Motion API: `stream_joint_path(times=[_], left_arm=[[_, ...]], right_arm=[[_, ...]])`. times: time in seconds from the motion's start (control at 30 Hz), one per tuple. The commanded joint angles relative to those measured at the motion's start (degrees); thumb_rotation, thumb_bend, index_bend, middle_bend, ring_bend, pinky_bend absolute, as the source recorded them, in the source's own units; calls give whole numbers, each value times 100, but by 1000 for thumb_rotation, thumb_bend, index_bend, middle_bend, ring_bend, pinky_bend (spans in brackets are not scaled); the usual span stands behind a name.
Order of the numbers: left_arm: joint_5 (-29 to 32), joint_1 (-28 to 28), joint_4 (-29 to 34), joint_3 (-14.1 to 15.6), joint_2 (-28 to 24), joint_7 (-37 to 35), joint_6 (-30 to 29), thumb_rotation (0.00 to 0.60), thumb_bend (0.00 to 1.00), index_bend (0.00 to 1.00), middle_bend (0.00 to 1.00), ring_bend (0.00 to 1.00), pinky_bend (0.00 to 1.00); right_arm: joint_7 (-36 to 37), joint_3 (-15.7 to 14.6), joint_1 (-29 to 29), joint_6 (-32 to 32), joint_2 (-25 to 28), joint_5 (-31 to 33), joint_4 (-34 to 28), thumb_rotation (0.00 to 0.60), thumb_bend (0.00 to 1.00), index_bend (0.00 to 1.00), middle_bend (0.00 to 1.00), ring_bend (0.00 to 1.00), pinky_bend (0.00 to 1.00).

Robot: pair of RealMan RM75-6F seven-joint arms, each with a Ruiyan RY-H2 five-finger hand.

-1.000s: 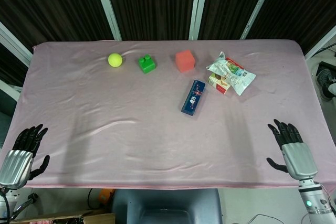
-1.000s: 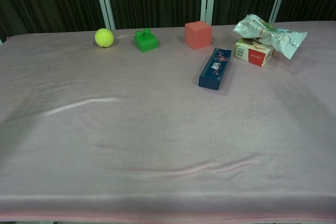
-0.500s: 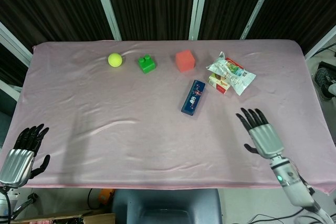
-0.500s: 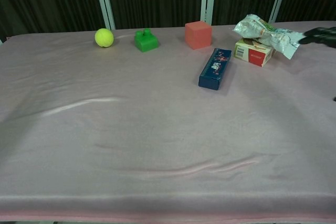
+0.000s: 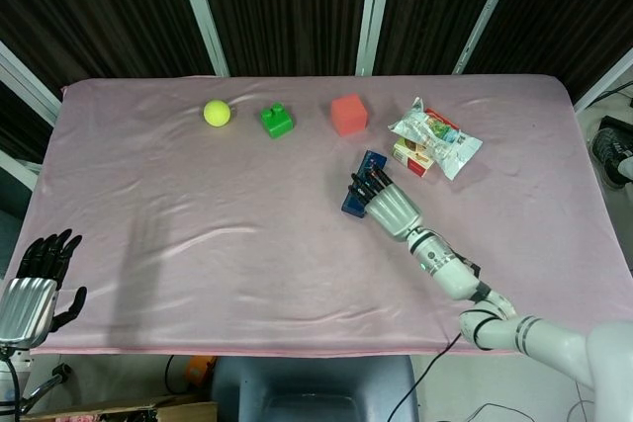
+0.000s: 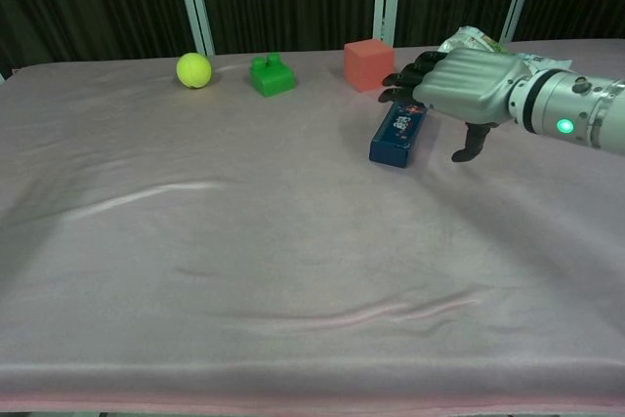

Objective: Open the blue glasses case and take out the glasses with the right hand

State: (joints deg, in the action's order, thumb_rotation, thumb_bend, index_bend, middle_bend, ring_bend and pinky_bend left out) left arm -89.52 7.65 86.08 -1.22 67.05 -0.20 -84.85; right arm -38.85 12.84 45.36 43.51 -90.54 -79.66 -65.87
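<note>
Silver right hand [image 6: 467, 86] palm down, fingers [image 6: 405, 76] spread over blue glasses case [image 6: 398, 130]

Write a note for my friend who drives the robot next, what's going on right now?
Right hand: open, fingers spread, over the far end of the blue case; contact can't be judged.
Left hand: open, holds nothing, at the table's near left edge.
Case: shut, lying flat near the red cube and snack box.
Done: the reach only.
Left: open the case, take out the glasses.
</note>
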Motion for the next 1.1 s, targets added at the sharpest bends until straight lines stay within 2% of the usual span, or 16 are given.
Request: stream_joint_path(times=[0.03, 0.23, 0.4, 0.57, 0.63, 0.77, 0.87, 1.1], left_arm=[[7, 8, 7, 5, -2, 8, 22, 600, 407, 0, 0, 0, 39], [68, 18, 7, -16, 5, 16, 58, 600, 406, 0, 0, 0, 39], [135, 37, 3, -39, 18, 43, 111, 600, 407, 0, 0, 0, 39], [175, 44, -3, -55, 29, 67, 131, 600, 407, 0, 0, 0, 39], [184, 45, -4, -59, 31, 71, 135, 600, 406, 0, 0, 0, 39], [203, 47, -11, -69, 25, 58, 137, 600, 406, 0, 0, 0, 39], [201, 51, -20, -67, 19, 44, 143, 600, 407, 0, 0, 0, 39], [180, 42, -8, -54, 4, 33, 122, 600, 406, 0, 0, 0, 39]], right_arm=[[-604, -9, 236, -129, -365, 331, 347, 600, 316, 0, 0, 0, 0], [-1141, -10, 484, -181, -711, 706, 851, 600, 316, 0, 0, 0, 0], [-1301, 8, 694, -351, -975, 1029, 1259, 600, 316, 5, 0, 0, 0], [-1230, -9, 817, -445, -1119, 1132, 1441, 600, 335, 77, 0, 0, 0], [-1214, -26, 846, -458, -1153, 1138, 1490, 600, 365, 124, 0, 0, 0], [-1156, -101, 950, -507, -1291, 1165, 1663, 600, 447, 279, 0, 0, 0], [-1099, -160, 984, -483, -1317, 1165, 1743, 600, 460, 401, 0, 0, 0], [-977, -233, 1022, -418, -1314, 1191, 1782, 600, 475, 535, 0, 0, 0]])
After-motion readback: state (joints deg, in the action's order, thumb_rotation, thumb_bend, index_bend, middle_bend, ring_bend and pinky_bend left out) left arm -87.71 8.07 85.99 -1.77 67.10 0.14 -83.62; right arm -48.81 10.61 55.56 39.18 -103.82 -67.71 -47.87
